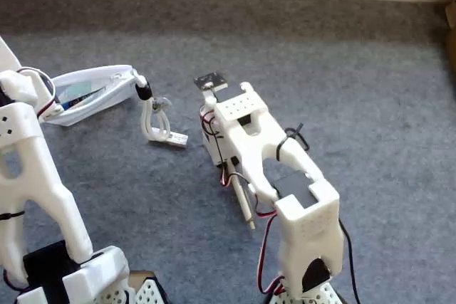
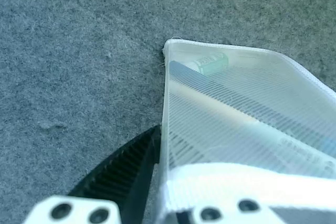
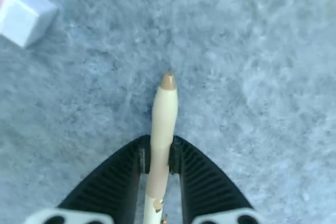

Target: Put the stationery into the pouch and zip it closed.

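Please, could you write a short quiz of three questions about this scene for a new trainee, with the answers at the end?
1. True or false: the right fingers are closed on a pen that lies flat on the grey carpet.
2. What can be seen through the wall of the pouch?
A) a green item and other stationery
B) nothing at all
C) a pair of scissors
3. Fill in the missing word: the pouch is held by the ____ fingers.

Key
1. True
2. A
3. left: the left fingers hold its edge.
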You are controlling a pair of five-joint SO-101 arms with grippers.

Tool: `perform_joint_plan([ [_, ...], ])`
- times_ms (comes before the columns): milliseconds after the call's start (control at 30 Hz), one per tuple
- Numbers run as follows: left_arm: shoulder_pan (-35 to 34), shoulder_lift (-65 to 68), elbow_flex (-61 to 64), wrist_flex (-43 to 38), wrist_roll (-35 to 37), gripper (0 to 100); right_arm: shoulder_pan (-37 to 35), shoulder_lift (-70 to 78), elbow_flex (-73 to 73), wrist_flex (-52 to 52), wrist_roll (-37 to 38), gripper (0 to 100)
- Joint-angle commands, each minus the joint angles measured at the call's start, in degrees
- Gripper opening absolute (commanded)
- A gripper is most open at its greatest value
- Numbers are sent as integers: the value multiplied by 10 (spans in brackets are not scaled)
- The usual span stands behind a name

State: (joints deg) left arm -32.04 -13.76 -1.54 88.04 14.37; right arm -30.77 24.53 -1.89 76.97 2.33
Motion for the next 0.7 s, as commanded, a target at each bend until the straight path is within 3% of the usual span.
perform_joint_plan([
  [0,40,-15,-11,-8,3,7,-2,-74,1,7,9,5],
  [233,132,-15,-24,-4,3,7,0,-99,0,7,5,5],
  [367,174,-15,-71,41,4,7,1,-102,-1,7,5,5],
  [667,193,-12,-91,61,4,7,29,-101,-2,7,4,5],
])
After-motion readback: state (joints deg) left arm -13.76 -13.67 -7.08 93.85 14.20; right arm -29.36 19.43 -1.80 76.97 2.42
